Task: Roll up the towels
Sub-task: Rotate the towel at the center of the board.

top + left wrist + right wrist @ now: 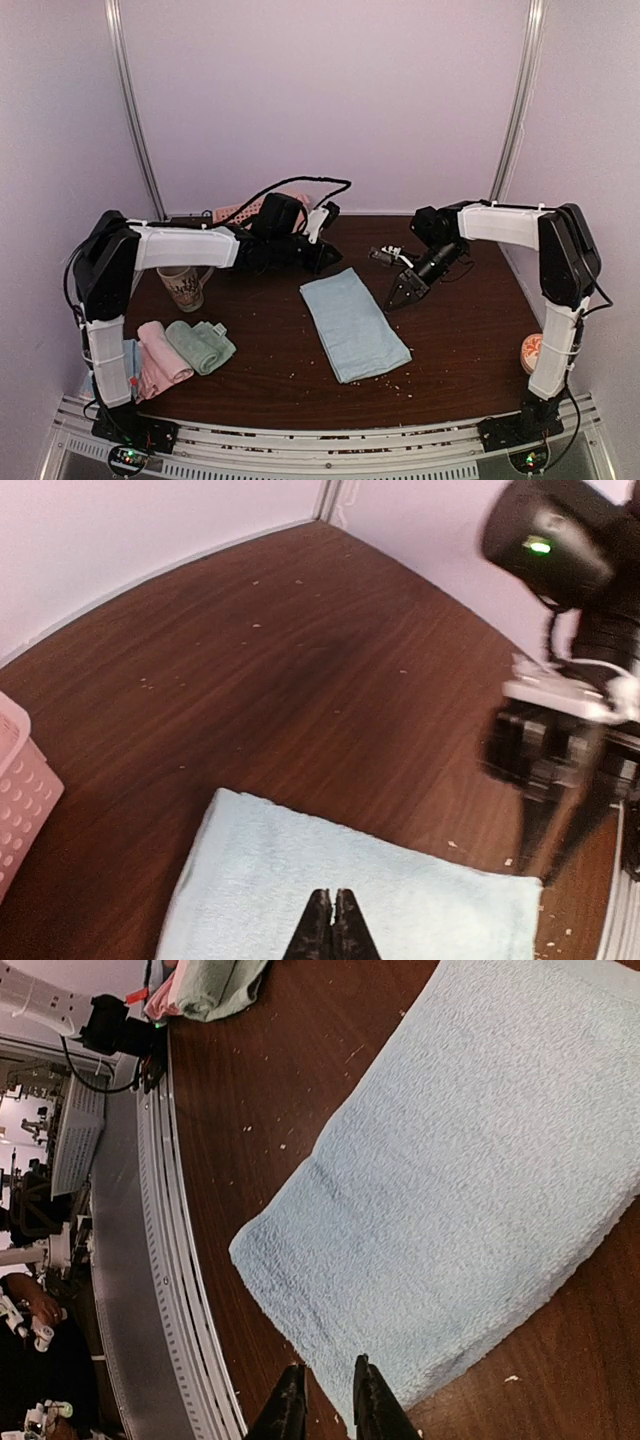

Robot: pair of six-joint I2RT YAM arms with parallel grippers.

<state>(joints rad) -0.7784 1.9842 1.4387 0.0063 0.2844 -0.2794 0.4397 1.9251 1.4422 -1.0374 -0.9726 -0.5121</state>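
- While the blue towel (pixel 355 325) lies flat on the table (pixel 460 345), its length runs far-left to near-right.
- Left gripper (pixel 333 925): shut, empty, over the far short edge; nearer.
- Right gripper (pixel 325 1405): barely open, empty, just beside the right long edge.

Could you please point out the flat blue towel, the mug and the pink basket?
blue towel (pixel 354 325), top view, middle.
mug (pixel 184 290), top view, side.
pink basket (pixel 25 790), left wrist view, perforated wall.

it looked like a robotics lab: a wood-grain table (pixel 460 340) boxed in by plain white panels (pixel 330 100), with a metal mounting rail (pixel 330 445) along its near edge.
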